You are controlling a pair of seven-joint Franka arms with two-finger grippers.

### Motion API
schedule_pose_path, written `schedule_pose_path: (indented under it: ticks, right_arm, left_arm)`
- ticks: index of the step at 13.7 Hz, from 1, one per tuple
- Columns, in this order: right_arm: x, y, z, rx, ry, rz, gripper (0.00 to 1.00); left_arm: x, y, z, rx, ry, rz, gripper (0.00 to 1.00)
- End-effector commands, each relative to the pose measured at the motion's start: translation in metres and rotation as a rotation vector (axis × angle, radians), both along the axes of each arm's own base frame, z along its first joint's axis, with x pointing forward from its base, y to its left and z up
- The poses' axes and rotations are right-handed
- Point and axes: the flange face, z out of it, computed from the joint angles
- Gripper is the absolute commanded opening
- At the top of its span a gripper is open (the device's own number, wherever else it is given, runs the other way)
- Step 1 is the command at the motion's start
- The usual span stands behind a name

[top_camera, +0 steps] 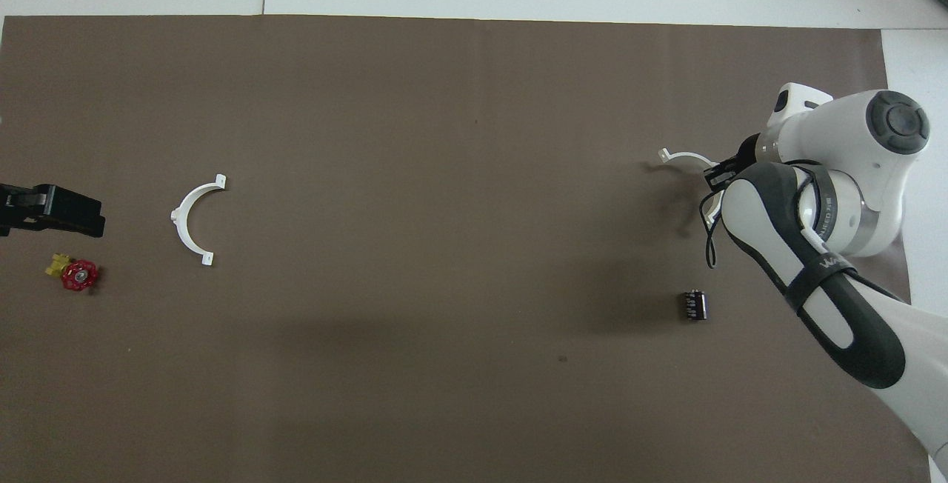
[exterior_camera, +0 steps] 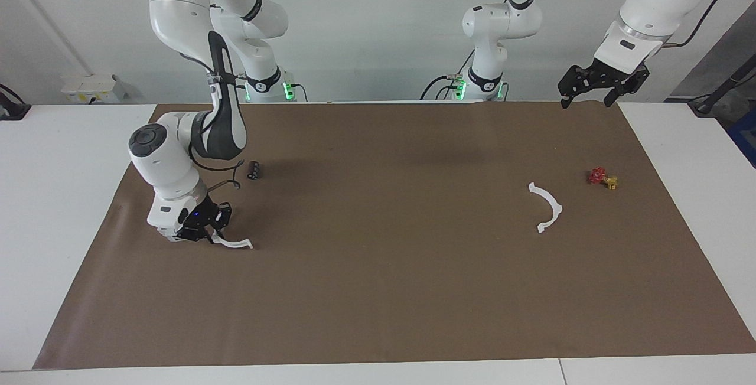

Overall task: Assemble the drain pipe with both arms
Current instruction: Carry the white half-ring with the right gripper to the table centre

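**Right arm grips one half-ring; second half waits untouched**

While the brown mat (exterior_camera: 390, 290) spreads wide over the white table (exterior_camera: 53, 196), two white arms work from one long side. Largest in view, the right arm (exterior_camera: 177, 160) bends low near the mat's edge at its own end. Its right gripper (exterior_camera: 204, 232) is clamped midway along a half-ring (exterior_camera: 235, 244), which juts sideways from the fingers toward the middle and looks tipped up off the mat. A small black part (exterior_camera: 253, 170) lies near this gripper, closer to the robots.

At the opposite end, the left gripper (exterior_camera: 596, 85) waits high over the mat's short edge, fingers spread and empty. Well below it lies the second half-ring (exterior_camera: 546, 208), flat and untouched, with a red-and-yellow valve (exterior_camera: 603, 178) just beside.

By my judgement the task is barely begun: one half is gripped, the other remains to be picked up, and joining has not started. Bare mat between the grippers offers ample room.
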Motion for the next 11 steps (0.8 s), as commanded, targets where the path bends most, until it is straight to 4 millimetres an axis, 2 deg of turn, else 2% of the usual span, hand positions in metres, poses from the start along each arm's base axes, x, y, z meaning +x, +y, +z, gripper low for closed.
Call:
schedule_pose_path:
  ticks: [1, 3, 5, 9, 11]
  right_arm:
    - [-0.002, 0.062, 0.027, 0.031, 0.049, -0.211, 0.0]
    - [-0.009, 0.118, 0.031, 0.035, 0.063, -0.316, 0.0]
    - [-0.018, 0.158, 0.031, 0.037, 0.067, -0.353, 0.0]
    - [-0.044, 0.251, 0.033, 0.036, 0.062, -0.401, 0.0]
    - [-0.055, 0.296, 0.022, 0.019, 0.052, -0.432, 0.0]
  left_arm:
    - [-0.005, 0.003, 0.001, 0.018, -0.011, 0.011, 1.0]
    - [-0.005, 0.003, 0.001, 0.018, -0.011, 0.011, 1.0]
    - [-0.005, 0.003, 0.001, 0.018, -0.011, 0.011, 1.0]
    - [-0.005, 0.003, 0.001, 0.018, -0.011, 0.011, 1.0]
    - [-0.005, 0.003, 0.001, 0.018, -0.011, 0.011, 1.0]
